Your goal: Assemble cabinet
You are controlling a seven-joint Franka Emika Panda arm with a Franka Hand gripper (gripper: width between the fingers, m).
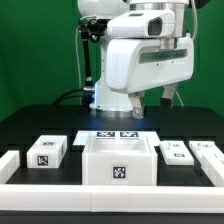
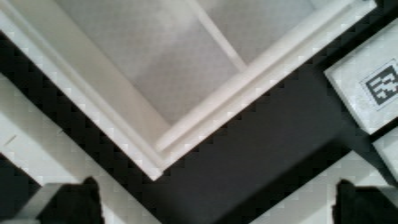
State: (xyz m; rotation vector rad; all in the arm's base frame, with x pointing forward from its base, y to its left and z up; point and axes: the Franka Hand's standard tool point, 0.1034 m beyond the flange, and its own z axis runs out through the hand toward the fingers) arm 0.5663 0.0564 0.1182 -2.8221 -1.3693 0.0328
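Observation:
The cabinet [image 1: 118, 160] is a large white open-topped box with a square tag on its front, standing at the middle front of the black table. In the wrist view one corner of the cabinet [image 2: 169, 120] shows from above, with its rim and pale inside. My gripper [image 1: 155, 100] hangs above and behind the cabinet, a little to the exterior view's right. In the wrist view my gripper [image 2: 214, 205] is open and empty: two dark fingertips [image 2: 71, 205] stand wide apart with bare black table between them, just off the cabinet's corner.
The marker board [image 1: 115, 135] lies flat behind the cabinet. A small white tagged block [image 1: 47, 152] sits at the exterior view's left, and two more [image 1: 176, 152] [image 1: 208, 152] at its right. A white rail [image 1: 60, 185] borders the front. A tagged white piece [image 2: 377, 85] shows beside the cabinet.

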